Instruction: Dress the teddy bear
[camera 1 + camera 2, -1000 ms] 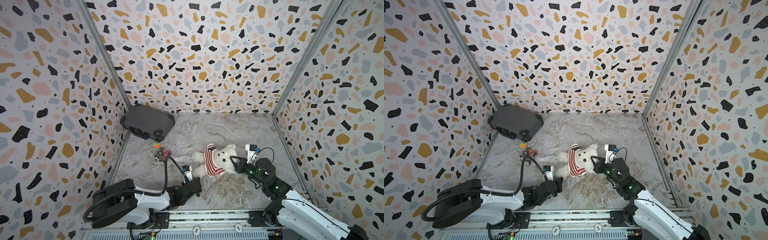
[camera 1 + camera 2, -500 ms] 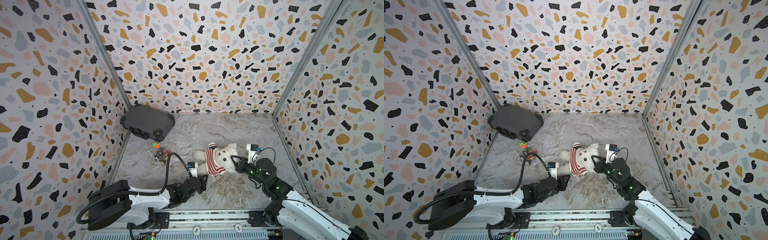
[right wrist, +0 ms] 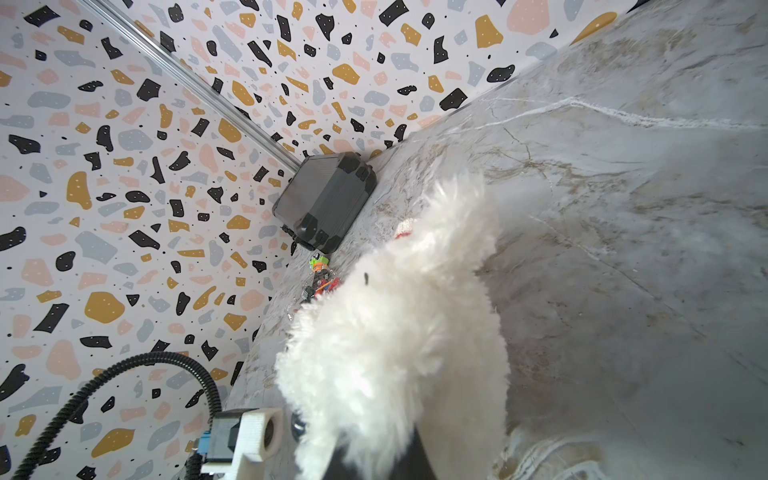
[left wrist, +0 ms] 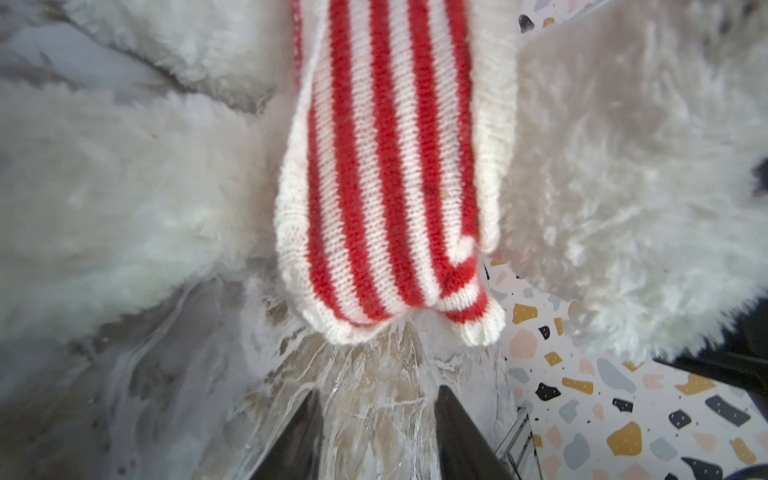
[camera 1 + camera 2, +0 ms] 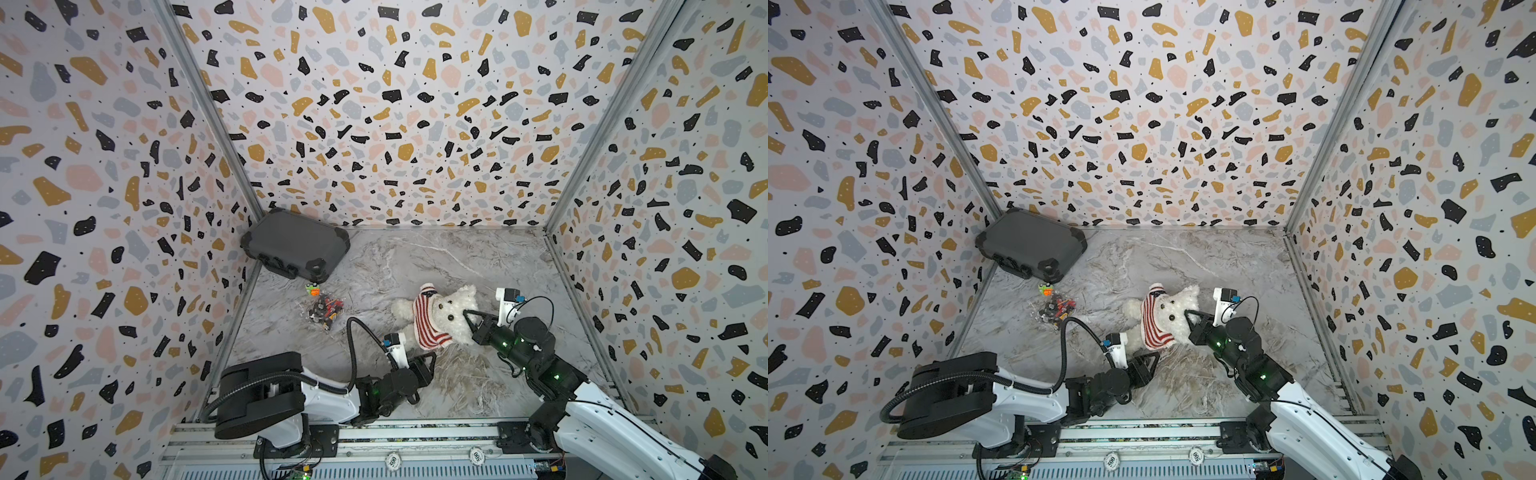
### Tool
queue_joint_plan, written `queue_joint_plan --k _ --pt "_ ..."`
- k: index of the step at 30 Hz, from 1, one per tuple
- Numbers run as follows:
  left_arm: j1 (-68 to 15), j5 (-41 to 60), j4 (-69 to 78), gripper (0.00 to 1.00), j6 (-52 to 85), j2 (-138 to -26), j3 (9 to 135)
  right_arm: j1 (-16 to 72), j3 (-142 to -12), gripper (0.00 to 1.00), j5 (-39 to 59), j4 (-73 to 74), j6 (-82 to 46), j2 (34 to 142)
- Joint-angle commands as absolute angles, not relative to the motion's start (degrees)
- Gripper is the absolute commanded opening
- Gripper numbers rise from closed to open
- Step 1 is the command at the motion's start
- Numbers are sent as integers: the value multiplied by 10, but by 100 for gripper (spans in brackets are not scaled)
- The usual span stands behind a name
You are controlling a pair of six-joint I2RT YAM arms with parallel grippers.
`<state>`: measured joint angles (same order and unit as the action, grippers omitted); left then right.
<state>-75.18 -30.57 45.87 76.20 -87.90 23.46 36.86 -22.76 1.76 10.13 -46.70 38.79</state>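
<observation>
Two pincers are working at the bear, which is being held up off the tabletop by its head, wearing a striped sweater. The right pincer is pinching the fur of the bear's head, jaws closed on it; in the right wrist view white fur is bulging over its fingers. The left pincer is standing partly open and holding nothing, its fingers hovering over bare tabletop just short of the sweater's hem, not touching it. A dark case is sitting well beyond the left pincer, against the wall.
</observation>
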Motion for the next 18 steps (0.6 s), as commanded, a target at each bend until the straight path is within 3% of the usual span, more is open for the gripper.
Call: queue_joint_plan --k 1,8,18 --pt "-754 -349 516 44 816 -891 247 370 -243 0 7 120 -471 371" --pt "-751 -385 541 43 844 -896 232 370 -237 0 10 121 -475 368" --pt "-735 -362 577 34 859 -955 246 372 -233 0 13 124 -478 367"
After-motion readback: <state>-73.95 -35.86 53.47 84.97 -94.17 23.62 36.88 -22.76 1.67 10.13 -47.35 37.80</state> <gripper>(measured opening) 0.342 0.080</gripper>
